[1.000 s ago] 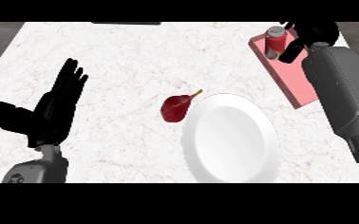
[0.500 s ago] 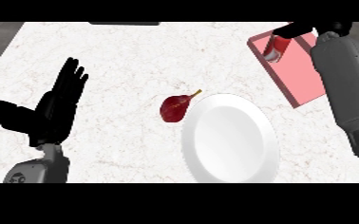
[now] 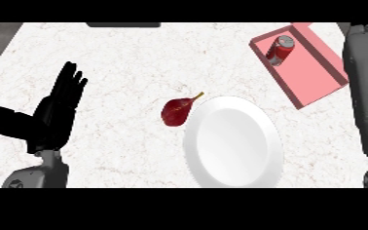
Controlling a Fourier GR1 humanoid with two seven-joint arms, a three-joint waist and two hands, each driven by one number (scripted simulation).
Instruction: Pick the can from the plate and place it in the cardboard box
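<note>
the can point(image 3: 280, 49) lies tilted inside the box point(image 3: 316, 78), right forearm point(image 3: 357, 78) just beside it, right hand off-frame I think; left hand point(image 3: 57, 109) flat open, well apart

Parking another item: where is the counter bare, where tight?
Bare counter runs between the left hand and the red fruit, and along the top toward the pink box. Tight: fruit close beside the plate; can lies in the box's upper end.
</note>
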